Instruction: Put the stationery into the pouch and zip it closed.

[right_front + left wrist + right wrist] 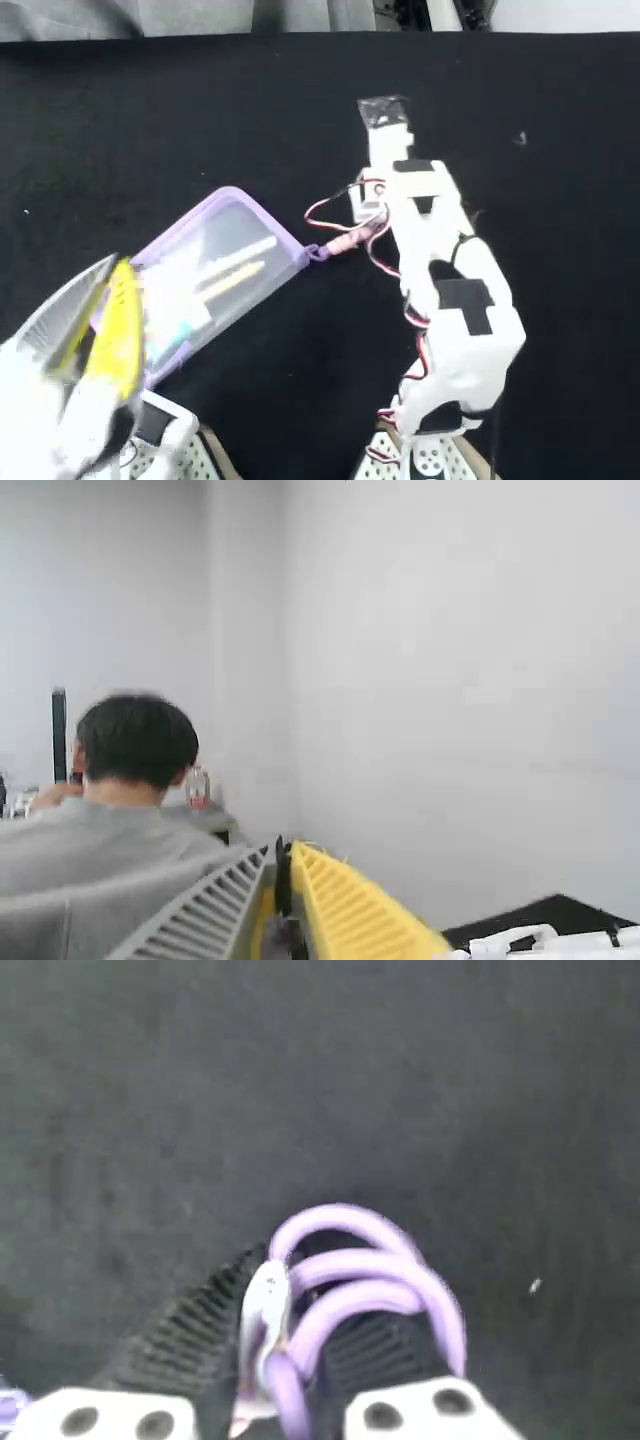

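A clear pouch (215, 265) with purple edging lies slanted on the black table, left of centre. Inside it are a yellow pencil (232, 279), a white pen (240, 254) and other stationery. Its zip slider (318, 251) sits at the corner nearest the white right arm (440, 290). My right gripper (300, 1360) has its black fingers shut on the zip's purple pull loop (350, 1260), which in the high view shows as a pull loop (348, 240) just beside that corner. My left gripper (112, 268), yellow and grey, is raised high over the pouch's near end, pointing up at a wall, left gripper (281, 858) shut and holding nothing.
Black cloth (150, 120) covers the whole table, with open room behind and to the right of the pouch. Red and white wires (335, 207) hang off the right arm near the zip. Both arm bases (420, 455) stand at the front edge.
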